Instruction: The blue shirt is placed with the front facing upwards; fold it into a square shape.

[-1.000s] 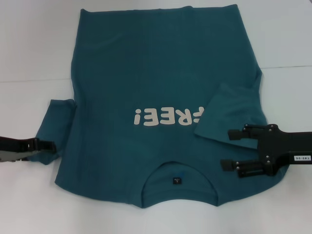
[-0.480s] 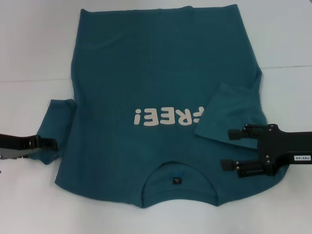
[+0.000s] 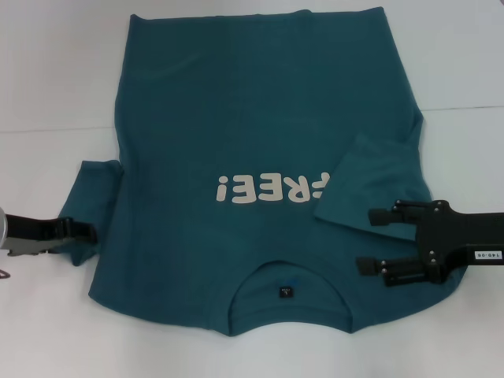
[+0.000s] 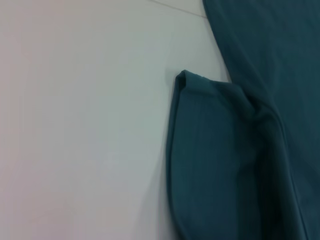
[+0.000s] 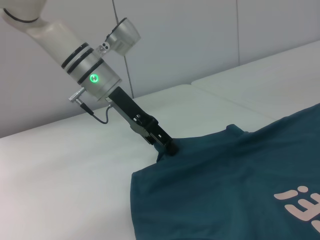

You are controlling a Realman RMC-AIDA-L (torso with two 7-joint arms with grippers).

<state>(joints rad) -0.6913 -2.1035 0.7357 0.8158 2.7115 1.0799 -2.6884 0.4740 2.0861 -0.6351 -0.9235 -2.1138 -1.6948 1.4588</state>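
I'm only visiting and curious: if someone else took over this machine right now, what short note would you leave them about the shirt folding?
Left gripper: at the shirt's left sleeve, shut on its edge.
Right gripper: open, hovering over the folded right sleeve, holding nothing.
The blue shirt lies flat on the white table, front up, lettering showing, collar nearest the robot.
Done: right sleeve folded in over the chest.
Left: fold the left sleeve in, then fold the body up into a square.
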